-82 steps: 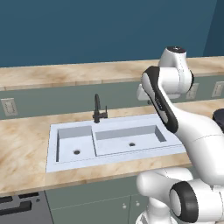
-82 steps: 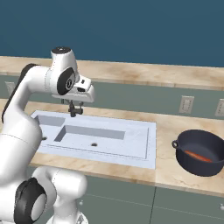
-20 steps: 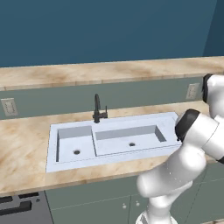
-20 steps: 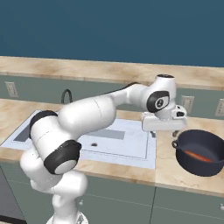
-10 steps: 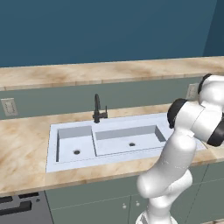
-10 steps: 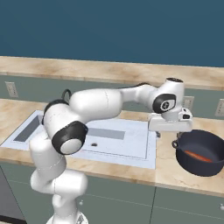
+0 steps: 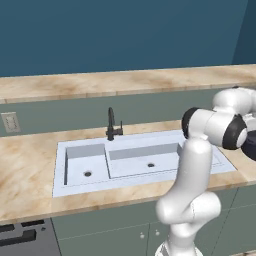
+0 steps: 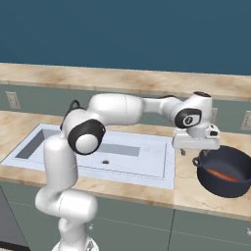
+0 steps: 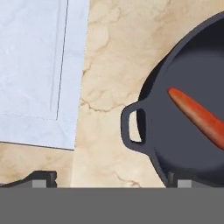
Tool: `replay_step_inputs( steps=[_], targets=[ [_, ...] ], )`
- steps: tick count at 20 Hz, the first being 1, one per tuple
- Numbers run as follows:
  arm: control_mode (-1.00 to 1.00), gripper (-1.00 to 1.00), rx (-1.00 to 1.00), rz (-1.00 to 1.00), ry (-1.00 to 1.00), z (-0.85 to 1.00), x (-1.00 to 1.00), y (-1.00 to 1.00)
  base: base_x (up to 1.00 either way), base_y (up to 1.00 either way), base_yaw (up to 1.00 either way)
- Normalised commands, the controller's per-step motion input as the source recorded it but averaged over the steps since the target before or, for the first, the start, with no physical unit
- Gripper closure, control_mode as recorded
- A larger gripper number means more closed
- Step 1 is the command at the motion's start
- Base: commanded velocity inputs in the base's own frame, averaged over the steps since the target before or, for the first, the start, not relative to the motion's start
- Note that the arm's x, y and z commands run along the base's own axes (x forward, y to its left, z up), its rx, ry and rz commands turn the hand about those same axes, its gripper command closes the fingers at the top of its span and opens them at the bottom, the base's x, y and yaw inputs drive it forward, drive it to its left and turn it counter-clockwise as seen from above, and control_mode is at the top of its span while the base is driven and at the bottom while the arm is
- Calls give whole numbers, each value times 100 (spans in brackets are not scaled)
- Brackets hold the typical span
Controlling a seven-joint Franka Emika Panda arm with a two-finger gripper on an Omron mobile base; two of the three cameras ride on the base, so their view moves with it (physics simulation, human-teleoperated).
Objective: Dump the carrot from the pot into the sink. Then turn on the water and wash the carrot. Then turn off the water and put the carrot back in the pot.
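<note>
The dark pot (image 8: 229, 180) stands on the counter right of the sink (image 8: 147, 164), with the orange carrot (image 8: 223, 175) lying inside it. My gripper (image 8: 195, 151) hangs open just above the pot's left handle, touching nothing. In the hand view the pot (image 9: 183, 144) sits at the right, the carrot (image 9: 197, 117) lies slanted on its floor, and its loop handle (image 9: 132, 127) lies between my spread fingertips (image 9: 43, 177). The pale double-basin sink (image 7: 125, 167) holds nothing. The water is out of view at the black faucet (image 7: 111, 125).
Marbled counter (image 9: 109, 57) runs between the sink's right rim (image 9: 39, 70) and the pot. A backsplash with wall outlets (image 8: 12, 99) rises behind the counter. My own arm reaches across over the sink's right basin.
The arm has swung further right. The hand has slid from the sink's right edge to above the pot's left handle. The jaws stayed open.
</note>
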Motion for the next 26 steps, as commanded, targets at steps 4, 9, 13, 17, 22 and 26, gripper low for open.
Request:
replay_step_inputs(
  steps=[4,9,13,17,22,26],
  targets=[
    [-100,-100,0,0,0,-29,28,-15,0,0,0],
    [-100,-100,0,0,0,-34,24,-17,0,0,0],
    [-100,-100,0,0,0,-37,18,-10,0,0,0],
    [-100,-100,0,0,0,-37,9,-4,0,0,0],
    [-100,-100,0,0,0,-36,0,0,0,0,0],
    [-100,-100,0,0,0,-36,0,0,0,0,0]
  ],
)
